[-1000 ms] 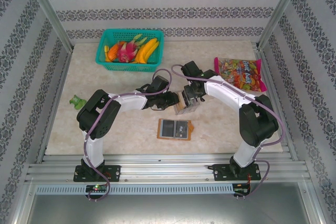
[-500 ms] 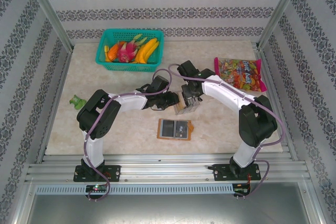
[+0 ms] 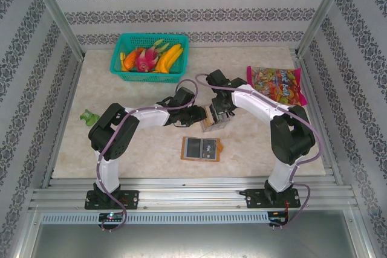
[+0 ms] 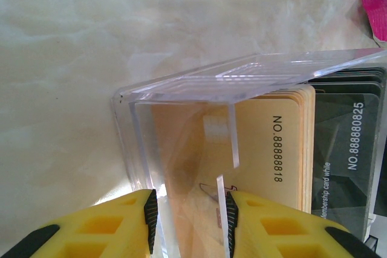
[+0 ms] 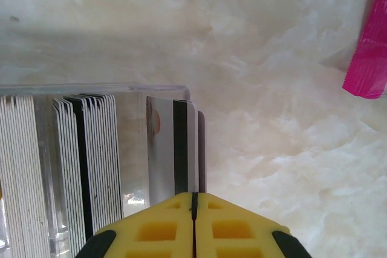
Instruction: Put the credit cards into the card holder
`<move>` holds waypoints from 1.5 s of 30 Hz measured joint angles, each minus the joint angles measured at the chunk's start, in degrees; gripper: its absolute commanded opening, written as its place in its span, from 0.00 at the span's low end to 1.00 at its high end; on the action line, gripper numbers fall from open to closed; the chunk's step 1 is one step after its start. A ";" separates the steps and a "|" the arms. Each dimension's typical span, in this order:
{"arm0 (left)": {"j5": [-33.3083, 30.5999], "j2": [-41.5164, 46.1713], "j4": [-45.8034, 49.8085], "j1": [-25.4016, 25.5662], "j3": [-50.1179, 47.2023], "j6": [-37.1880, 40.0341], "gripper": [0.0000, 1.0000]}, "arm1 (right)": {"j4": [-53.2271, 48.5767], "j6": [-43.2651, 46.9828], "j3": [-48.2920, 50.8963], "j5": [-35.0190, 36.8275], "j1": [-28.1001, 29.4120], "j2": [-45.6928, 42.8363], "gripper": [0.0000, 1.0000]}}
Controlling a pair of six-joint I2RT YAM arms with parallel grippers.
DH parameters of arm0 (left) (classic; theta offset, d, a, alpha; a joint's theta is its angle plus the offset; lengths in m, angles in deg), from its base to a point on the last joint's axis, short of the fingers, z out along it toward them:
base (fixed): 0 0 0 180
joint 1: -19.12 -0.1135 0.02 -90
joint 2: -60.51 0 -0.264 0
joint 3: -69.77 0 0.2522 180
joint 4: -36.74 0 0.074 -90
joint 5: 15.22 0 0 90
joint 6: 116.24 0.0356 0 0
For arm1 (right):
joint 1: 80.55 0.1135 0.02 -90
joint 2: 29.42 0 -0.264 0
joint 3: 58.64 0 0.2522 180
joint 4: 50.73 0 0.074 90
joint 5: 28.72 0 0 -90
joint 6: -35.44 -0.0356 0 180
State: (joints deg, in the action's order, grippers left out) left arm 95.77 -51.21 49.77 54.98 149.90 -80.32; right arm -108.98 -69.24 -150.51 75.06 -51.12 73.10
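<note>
Your left tool [image 4: 190, 222] clamped the clear card box [image 4: 181, 89] to steady it, looks like, while your right tool [image 5: 193, 200] pinched one grey credit card [image 5: 181, 143] to lift out.

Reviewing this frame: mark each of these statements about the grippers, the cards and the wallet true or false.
1. The right fingers pinch a striped card standing in the clear box. True.
2. The card holder lies folded shut. False: it lies open on the table.
3. A fruit basket sits at the far left. True.
4. The left fingers grip the card holder. False: they clamp the clear box's end.
</note>
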 measured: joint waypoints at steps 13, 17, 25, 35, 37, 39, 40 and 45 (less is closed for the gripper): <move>0.00 0.00 0.00 0.00 0.00 0.00 0.38 | -0.35 -0.37 -0.07 -1.68 1.20 -1.90 0.07; 0.02 0.00 0.00 0.00 0.00 0.00 0.38 | -0.90 -0.87 -0.20 -2.03 1.22 -1.90 0.08; 0.02 0.00 0.00 0.00 0.00 0.00 0.38 | -1.57 -2.16 -1.68 -3.34 2.71 0.59 0.14; 0.04 0.00 0.00 0.00 0.02 0.00 0.38 | -1.07 -3.34 -0.90 -4.26 2.29 -2.19 0.36; 0.04 0.00 0.00 0.00 0.02 0.00 0.38 | -0.39 -3.21 -0.28 -4.44 1.51 -4.44 0.38; 0.04 0.00 0.00 0.00 0.02 0.00 0.38 | 0.17 -3.19 0.02 -4.50 0.07 -6.23 0.38; 0.04 0.00 0.00 0.00 0.04 0.00 0.38 | 0.55 -3.19 0.04 -4.57 -0.96 -6.82 0.38; 0.09 0.00 0.00 0.00 0.04 0.00 0.38 | 2.29 -3.45 1.79 -7.54 -5.35 -6.78 0.39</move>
State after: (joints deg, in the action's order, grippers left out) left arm 95.86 -51.21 49.77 54.98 149.94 -80.32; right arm -106.69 -72.69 -148.72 67.52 -56.47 66.32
